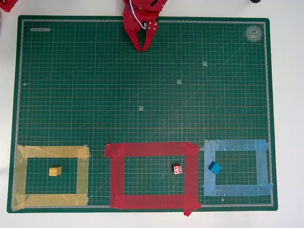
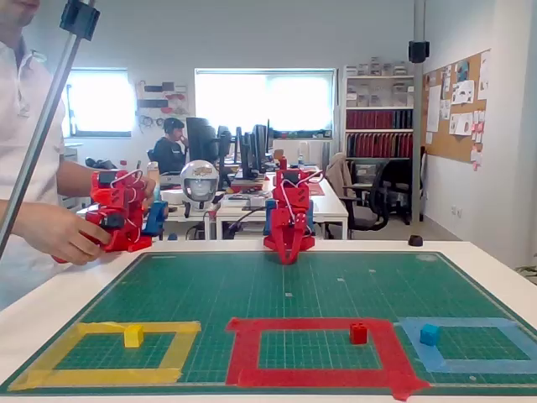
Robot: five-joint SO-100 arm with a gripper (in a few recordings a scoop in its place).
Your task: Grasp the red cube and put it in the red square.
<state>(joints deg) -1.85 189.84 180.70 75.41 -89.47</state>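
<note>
The red cube, with white dot marks on top, lies inside the red square, close to its right strip. My red gripper hangs at the far edge of the green mat, well away from the cube. Its fingertips meet at a point with nothing between them, so it is shut.
A yellow cube sits in the yellow tape frame on the left. A blue cube sits in the light-blue frame on the right. The green mat covers most of the white table.
</note>
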